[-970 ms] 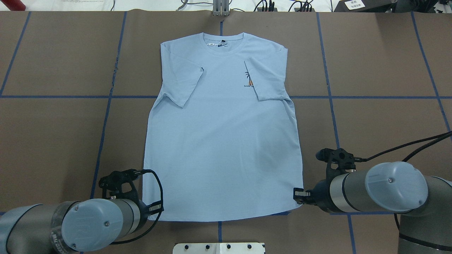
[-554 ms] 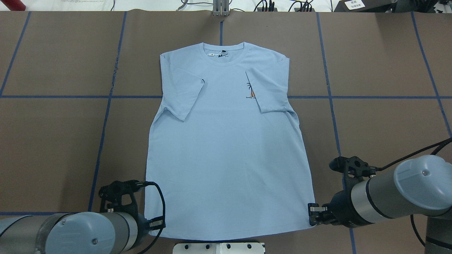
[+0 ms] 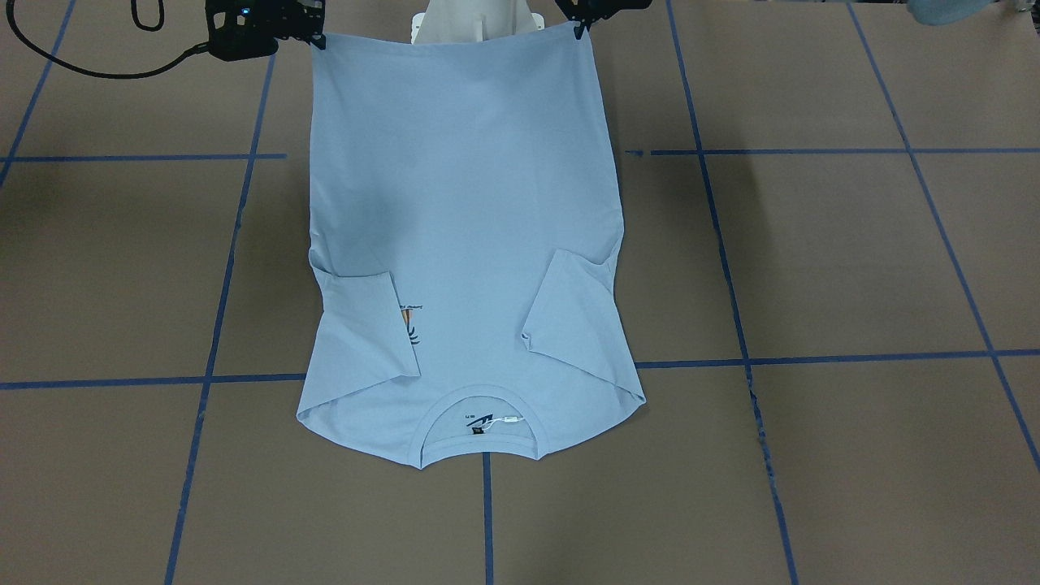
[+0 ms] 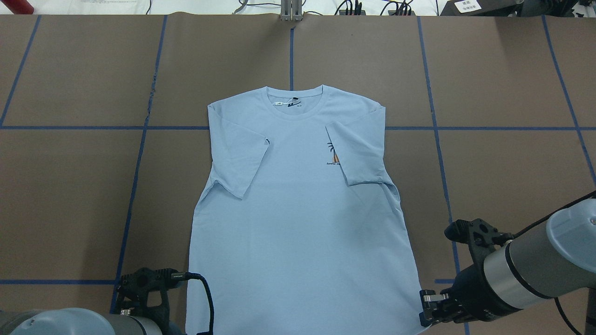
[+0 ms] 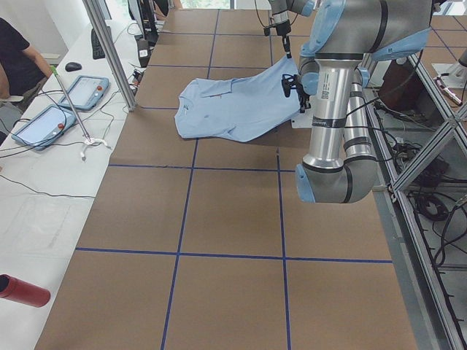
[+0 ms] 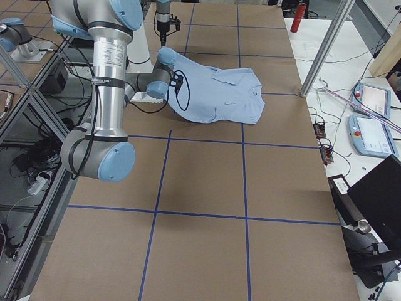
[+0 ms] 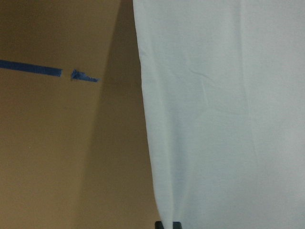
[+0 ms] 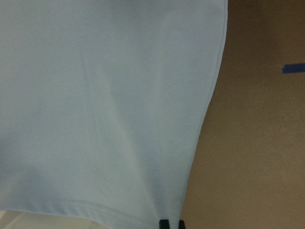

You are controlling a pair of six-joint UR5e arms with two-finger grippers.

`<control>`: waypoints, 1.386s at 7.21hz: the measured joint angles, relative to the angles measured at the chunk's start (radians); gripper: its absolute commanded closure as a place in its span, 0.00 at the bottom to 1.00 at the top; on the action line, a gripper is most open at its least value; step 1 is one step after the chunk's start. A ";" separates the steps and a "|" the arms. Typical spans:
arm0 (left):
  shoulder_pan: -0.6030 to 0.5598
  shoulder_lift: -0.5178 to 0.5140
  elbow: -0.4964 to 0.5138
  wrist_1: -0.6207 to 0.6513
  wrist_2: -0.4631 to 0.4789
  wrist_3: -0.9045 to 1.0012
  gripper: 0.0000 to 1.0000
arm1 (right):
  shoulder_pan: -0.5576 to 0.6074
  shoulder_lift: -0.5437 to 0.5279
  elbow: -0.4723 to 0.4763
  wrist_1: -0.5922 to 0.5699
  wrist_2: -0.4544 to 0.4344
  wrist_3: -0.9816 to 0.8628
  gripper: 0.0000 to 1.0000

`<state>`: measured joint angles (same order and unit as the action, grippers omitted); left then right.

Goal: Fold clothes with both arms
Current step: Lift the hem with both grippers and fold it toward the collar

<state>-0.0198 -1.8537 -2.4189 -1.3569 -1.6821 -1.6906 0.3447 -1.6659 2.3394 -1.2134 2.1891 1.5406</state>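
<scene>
The light blue T-shirt [image 4: 298, 223] lies face up on the brown table, with both sleeves folded inward. Its palm-tree print [image 4: 333, 156] is half covered by one sleeve. The white neck tag [image 4: 279, 104] is at the far end. My left gripper [image 3: 582, 29] is shut on the left hem corner, and the left wrist view shows the pinched cloth [image 7: 214, 119]. My right gripper [image 4: 427, 312] is shut on the right hem corner, which also shows in the right wrist view [image 8: 119, 119]. The hem is held raised and taut near my base.
Blue tape lines [image 4: 139, 153] grid the table. My white pedestal base [image 3: 475, 24] sits just behind the raised hem. A metal post [image 4: 291, 11] stands at the far edge. Tablets [image 5: 44, 120], a red cylinder [image 5: 22, 290] and an operator [image 5: 18, 58] are off the table's far side.
Both grippers have moved back toward my base with the hem corners in them. The whole shirt has slid toward me, and its collar now lies nearer the table's middle.
</scene>
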 measured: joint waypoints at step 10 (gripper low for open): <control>-0.637 -0.237 0.455 -0.110 -0.136 0.452 1.00 | 0.518 0.471 -0.574 -0.001 0.086 -0.212 1.00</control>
<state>-0.6564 -2.0911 -1.9642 -1.4670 -1.8178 -1.2388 0.8627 -1.1946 1.7652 -1.2149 2.2752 1.3285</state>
